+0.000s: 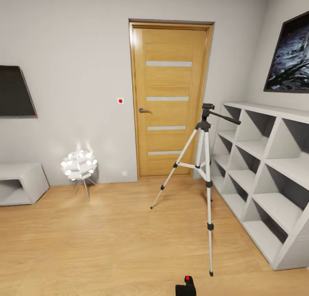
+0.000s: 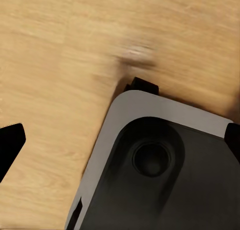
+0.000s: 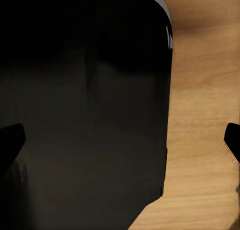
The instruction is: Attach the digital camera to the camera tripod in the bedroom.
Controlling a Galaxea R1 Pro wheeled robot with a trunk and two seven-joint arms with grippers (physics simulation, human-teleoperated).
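Silver-white camera tripod (image 1: 203,158) with black joints, honey-wood door (image 1: 169,101), black digital camera (image 1: 186,286) red-buttoned.

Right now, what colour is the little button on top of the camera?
Red. The button sits on the black digital camera, seen best in the head view.

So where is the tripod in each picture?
Head view: the camera tripod stands right of the middle, near the door, beside the white shelf.
Left wrist view: looks down at the wood floor and a grey-black panel.
Right wrist view: wood floor beside a black panel.
Shared landmark: the wood floor.
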